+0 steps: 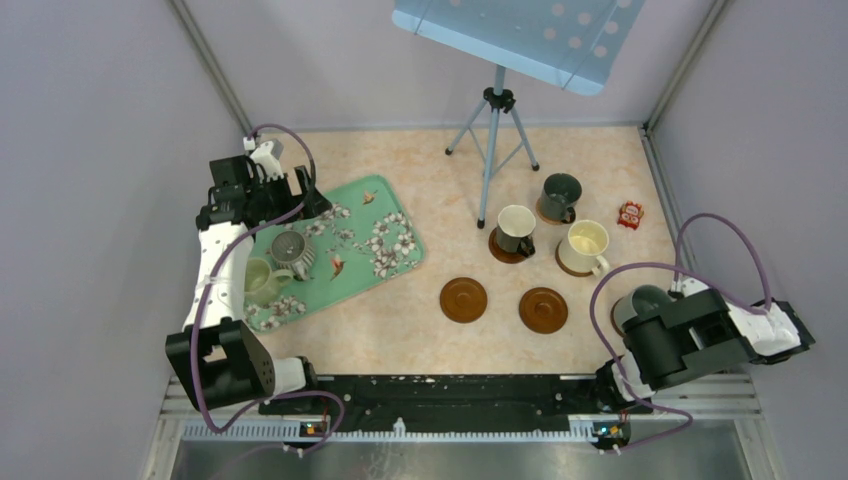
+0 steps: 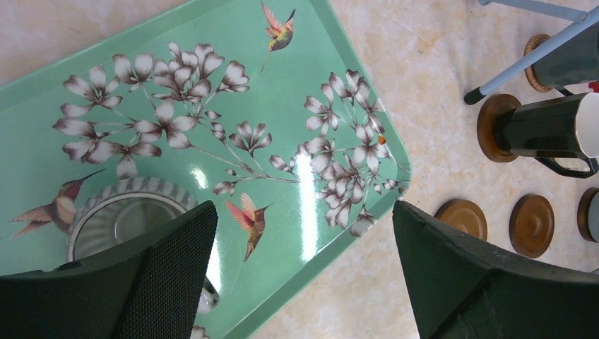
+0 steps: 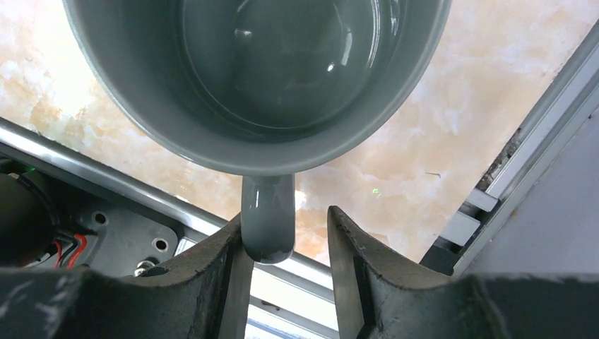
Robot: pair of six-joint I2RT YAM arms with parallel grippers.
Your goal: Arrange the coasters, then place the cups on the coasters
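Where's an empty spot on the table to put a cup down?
Bare table sits between the tray and the two empty coasters, and behind the tray by the back wall. It's crowded at the back right: three cups on coasters, the stand's legs, the red packet.

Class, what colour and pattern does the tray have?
Mint green tray with pale blossoms and hummingbirds; shows best in the left wrist view.

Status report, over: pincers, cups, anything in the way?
Left pincer open over tray by ribbed mug. Right pincer open around handle of grey-blue mug. Four cups on coasters, two coasters bare. Tripod legs near seated cups.
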